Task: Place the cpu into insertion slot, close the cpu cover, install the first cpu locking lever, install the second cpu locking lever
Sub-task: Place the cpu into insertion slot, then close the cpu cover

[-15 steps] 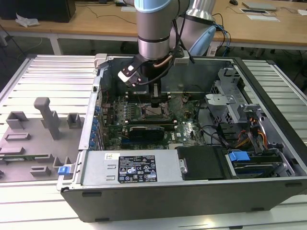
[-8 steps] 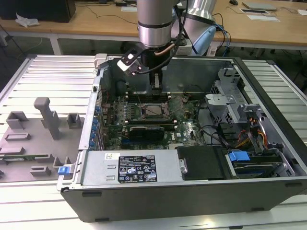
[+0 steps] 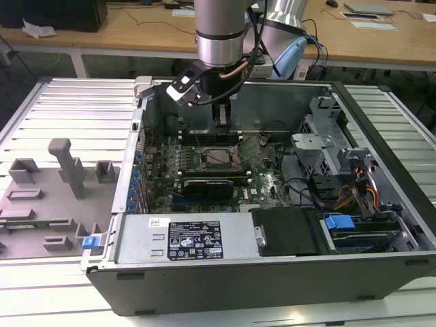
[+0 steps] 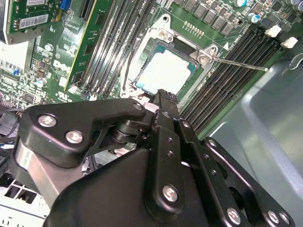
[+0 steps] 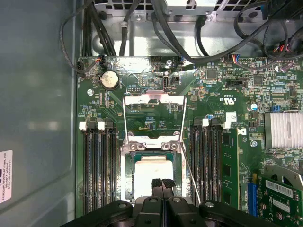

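Gripper [image 5: 162, 182], fingers pressed together, tips poised over cpu [image 5: 150, 176] (pale metal top) seated in slot [image 5: 151, 157].

Arm [image 3: 219, 34] vertical, wrist down; gripper [image 5: 162, 183] fingers pressed together, tips over cpu [image 5: 150, 172] edge.

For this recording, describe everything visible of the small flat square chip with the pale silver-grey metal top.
The cpu is a flat square chip with a pale silver-grey metal top that catches the light. It lies level in the dark-framed insertion slot on the green motherboard, between rows of long black memory slots. The black gripper, its fingertips together, hangs over one edge and hides part of it. Contact cannot be judged.
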{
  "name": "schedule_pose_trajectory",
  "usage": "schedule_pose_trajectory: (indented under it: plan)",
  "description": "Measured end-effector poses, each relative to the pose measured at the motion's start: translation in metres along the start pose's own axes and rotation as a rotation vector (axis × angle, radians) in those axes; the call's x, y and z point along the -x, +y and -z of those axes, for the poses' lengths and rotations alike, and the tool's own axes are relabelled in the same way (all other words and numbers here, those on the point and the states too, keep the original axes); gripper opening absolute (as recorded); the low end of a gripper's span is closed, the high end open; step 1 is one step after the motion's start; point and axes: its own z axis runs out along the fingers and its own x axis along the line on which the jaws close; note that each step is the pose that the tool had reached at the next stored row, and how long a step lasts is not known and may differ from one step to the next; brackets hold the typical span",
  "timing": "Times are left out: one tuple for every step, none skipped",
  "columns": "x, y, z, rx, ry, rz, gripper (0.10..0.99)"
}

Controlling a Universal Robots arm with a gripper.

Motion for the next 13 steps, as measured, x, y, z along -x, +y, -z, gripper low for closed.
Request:
schedule_pose_trajectory:
  plan:
    - [0.0, 0.0, 0.0, 0.0, 0.0, 0.0, 0.106]
    - [0.0, 0.0, 0.0001, 0.0, 0.0001, 0.0, 0.106]
    - [0.0, 0.0, 0.0002, 0.0, 0.0001, 0.0, 0.106]
    - [0.0, 0.0, 0.0003, 0.0, 0.0, 0.0, 0.106]
    - [0.0, 0.0, 0.0004, 0.0, 0.0, 0.0, 0.106]
    - [0.0, 0.0, 0.0005, 0.0, 0.0, 0.0, 0.106]
    - [0.0, 0.0, 0.0006, 0.0, 0.0001, 0.0, 0.106]
    - [0.0, 0.0, 0.0007, 0.0, 0.0, 0.0, 0.106]
    - [0.0, 0.0001, 0.0007, 0.0, 0.0001, 0.0, 0.106]
    - [0.0, 0.0005, 0.0007, 0.0, 0.0, 0.0, 0.106]
    - [0.0, 0.0019, 0.0007, 0.0, -0.0002, 0.0, 0.106]
    - [0.0, 0.0031, 0.0004, 0.0, 0.0, 0.0, 0.106]
    - [-0.0001, 0.0054, 0.0002, -0.001, 0.0, 0.0, 0.106]
